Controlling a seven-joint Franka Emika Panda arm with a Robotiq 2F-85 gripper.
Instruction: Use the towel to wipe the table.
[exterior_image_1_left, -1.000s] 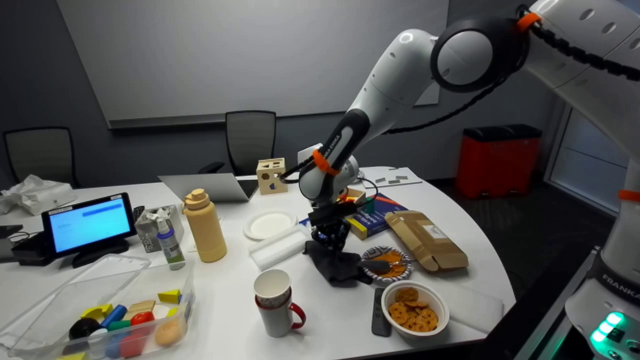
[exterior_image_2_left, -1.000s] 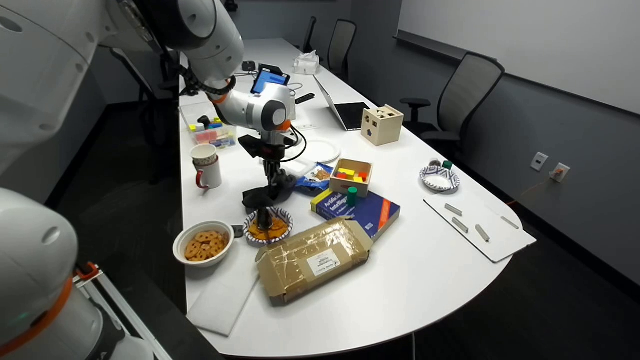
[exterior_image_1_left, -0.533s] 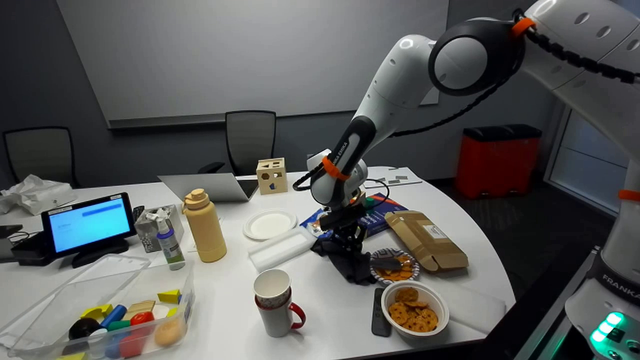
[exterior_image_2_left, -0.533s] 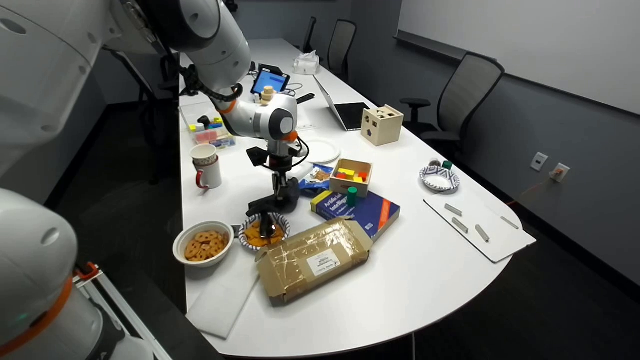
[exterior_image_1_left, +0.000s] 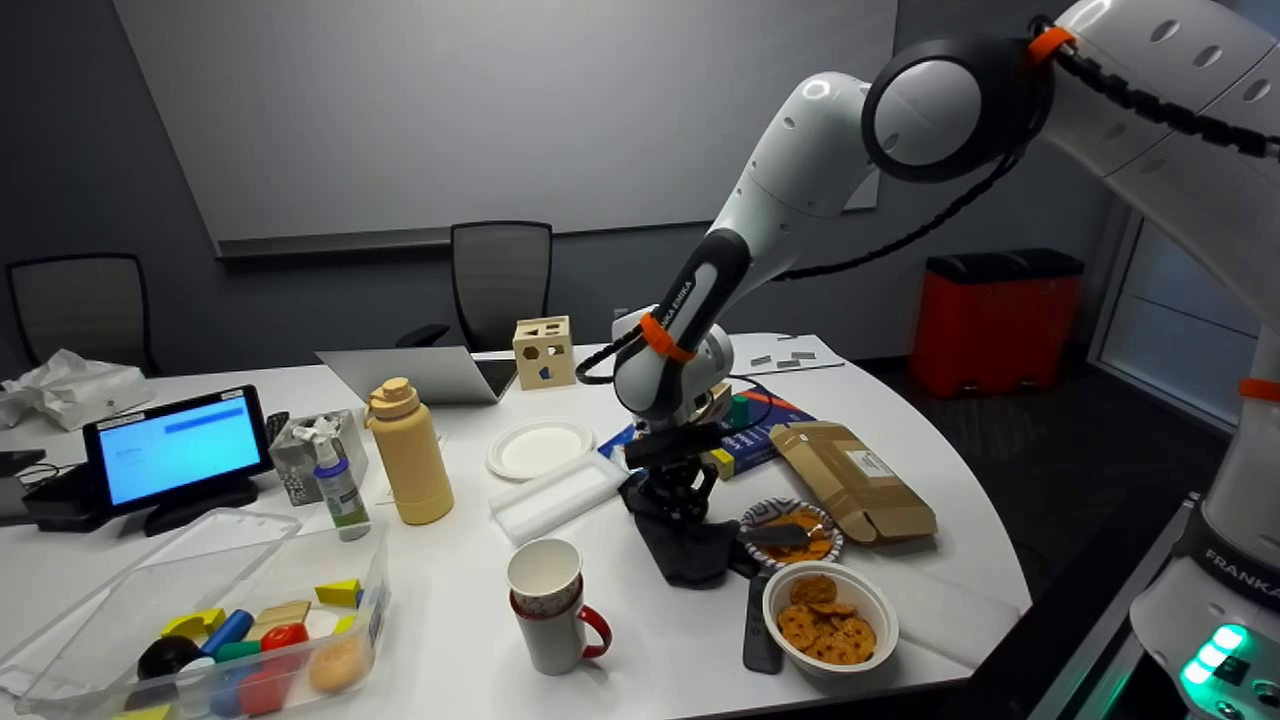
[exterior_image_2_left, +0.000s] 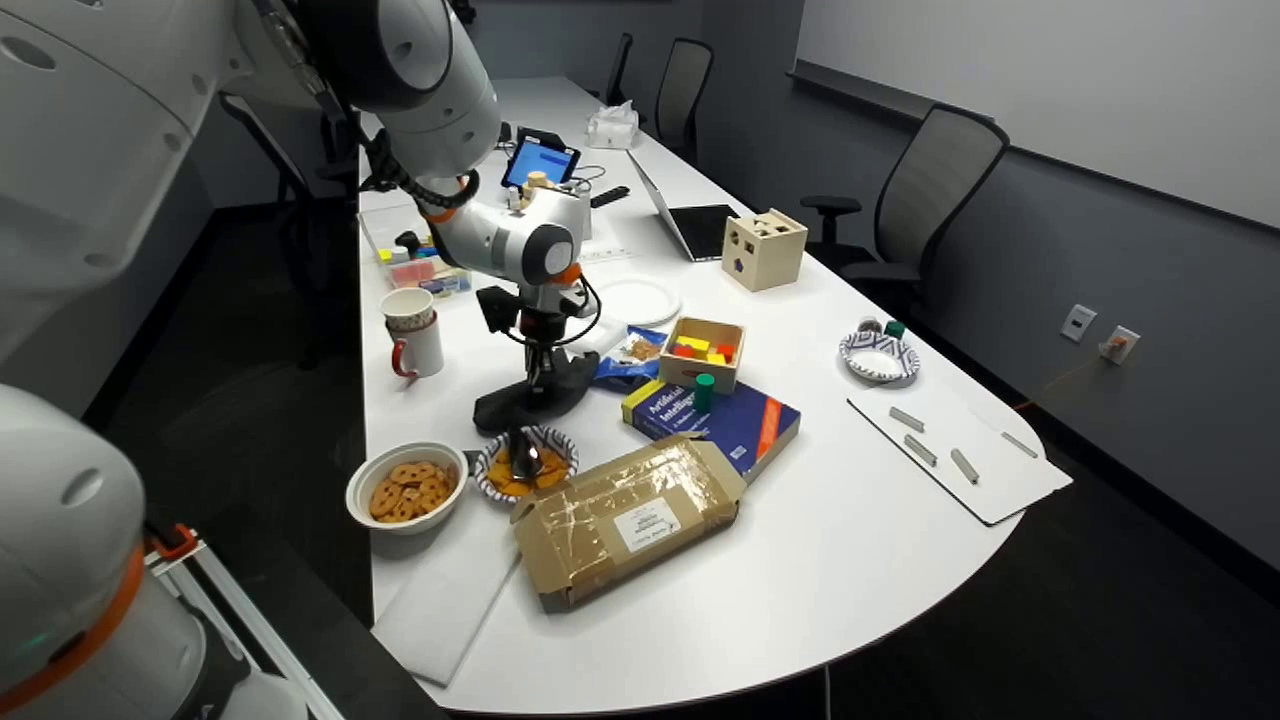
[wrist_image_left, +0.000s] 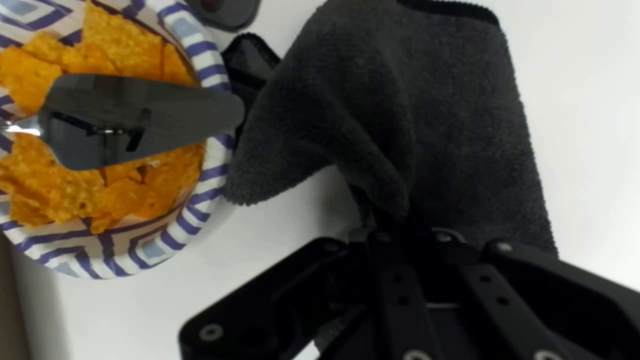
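The dark grey towel (wrist_image_left: 465, 125) lies creased and partly folded on the white table (wrist_image_left: 280, 240). It also shows in both exterior views (exterior_image_1_left: 690, 555) (exterior_image_2_left: 500, 410). My gripper (wrist_image_left: 405, 230) points down at the towel, with a bunched fold of it between the fingertips. The fingers are close together and look shut on this fold, though the tips are dark. In both exterior views the gripper (exterior_image_1_left: 680, 500) (exterior_image_2_left: 540, 378) is low over the towel, close to the table top (exterior_image_1_left: 460, 590) (exterior_image_2_left: 850, 560). Part of the towel is hidden under the gripper.
A patterned bowl of chips (wrist_image_left: 210, 175) with a dark server (wrist_image_left: 145, 115) touches the towel's edge. A cookie bowl (exterior_image_1_left: 880, 640), a remote (exterior_image_1_left: 760, 630), stacked mugs (exterior_image_1_left: 555, 630), a white pad (exterior_image_1_left: 555, 500), a blue book (exterior_image_2_left: 720, 420) and a cardboard box (exterior_image_2_left: 620, 520) stand around.
The gripper and towel moved toward the chip bowl, then slightly back. The towel has shifted slightly toward the mugs and remote. The chip bowl has shifted a little toward the cookie bowl.
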